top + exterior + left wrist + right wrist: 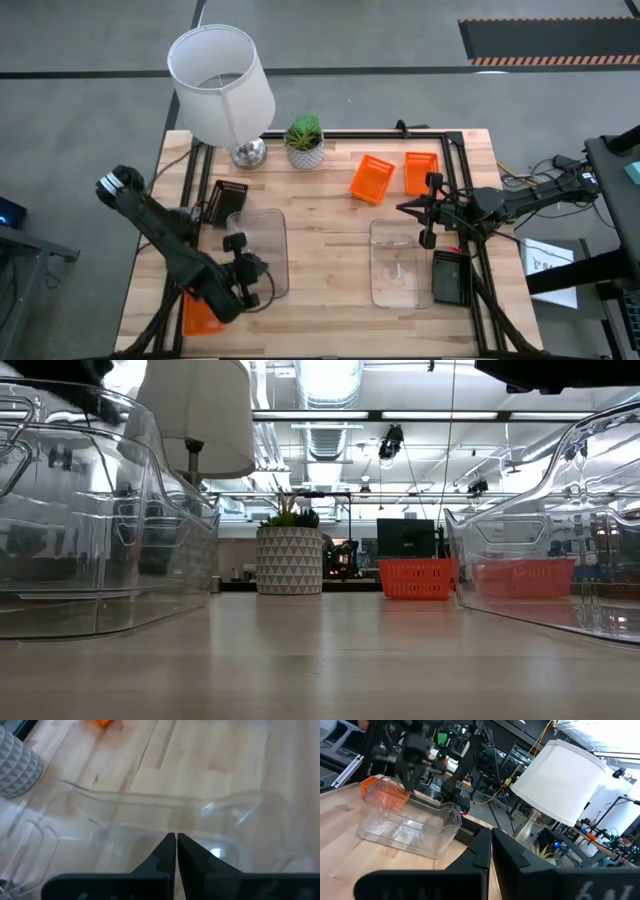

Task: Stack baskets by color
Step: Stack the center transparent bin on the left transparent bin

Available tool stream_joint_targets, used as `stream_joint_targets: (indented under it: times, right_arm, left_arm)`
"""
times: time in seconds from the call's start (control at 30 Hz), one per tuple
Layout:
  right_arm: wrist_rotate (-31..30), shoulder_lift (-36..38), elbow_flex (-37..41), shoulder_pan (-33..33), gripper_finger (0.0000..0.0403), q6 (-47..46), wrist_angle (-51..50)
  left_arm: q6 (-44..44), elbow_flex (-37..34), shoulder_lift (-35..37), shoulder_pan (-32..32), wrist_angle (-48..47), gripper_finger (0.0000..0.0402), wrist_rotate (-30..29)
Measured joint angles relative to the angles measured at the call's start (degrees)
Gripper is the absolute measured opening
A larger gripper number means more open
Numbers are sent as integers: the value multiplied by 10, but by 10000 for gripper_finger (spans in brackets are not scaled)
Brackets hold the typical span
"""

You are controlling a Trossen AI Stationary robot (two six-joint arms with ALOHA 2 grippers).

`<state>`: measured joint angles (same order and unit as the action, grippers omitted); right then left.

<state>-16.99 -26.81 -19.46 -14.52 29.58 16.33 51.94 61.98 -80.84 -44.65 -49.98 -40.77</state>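
On the table we see no stack yet: left gripper (176, 845) clenched empty over a clear basket (262, 250) (right gripper (491, 842) clenched empty); orange baskets (372, 178) lie scattered

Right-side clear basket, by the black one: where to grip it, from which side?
Hedged: pinch a long side wall at the rim of the clear basket from straight above. It sits upright and open-topped, with thin walls. Use the wall away from the black basket, which crowds the other.

Three orange baskets (372, 178) sit beside clear see-through baskets (400, 262) and a black basket (449, 277). The plant pot (288, 560) is white with a grey triangle pattern and green leaves; the lampshade (220, 84) is white.
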Motion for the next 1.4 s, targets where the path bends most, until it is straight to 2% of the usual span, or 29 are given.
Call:
stream_joint_targets:
  times: [0.23, 0.33, 0.4, 0.5, 0.63, 0.73, 0.9, 1.07, 1.23, 1.4]
  right_arm:
    - [-2, 0, 0, 0, 9, 22, -1]
    - [-11, 0, 0, 0, 9, 26, -1]
    - [-12, 0, 0, 0, 9, 27, -2]
    - [-12, 0, 0, 0, 9, 30, -5]
    - [-13, 0, 0, 0, 9, 36, -11]
    - [-30, 0, 0, 0, 9, 41, -11]
    - [-67, 0, 0, 0, 9, 35, -14]
    - [-72, 0, 0, 0, 9, 35, -16]
    - [-73, 0, 0, 0, 9, 36, -16]
    - [-73, 0, 0, 0, 9, 36, -16]
  left_arm:
    - [-47, 8, 100, 3, -6, 0, -10]
    - [-41, 0, 140, 35, -31, 0, -42]
    - [-16, -2, 156, 63, -71, 0, -37]
    - [42, 0, 170, 107, -163, 0, 18]
    - [129, 1, 172, 156, -297, 0, 125]
    - [156, 1, 172, 178, -338, 0, 200]
    - [167, -5, 172, 205, -371, 0, 237]
    - [166, -51, 171, 219, -361, 0, 237]
    - [149, -95, 168, 222, -282, 0, 233]
    - [148, -103, 164, 222, -239, 0, 228]
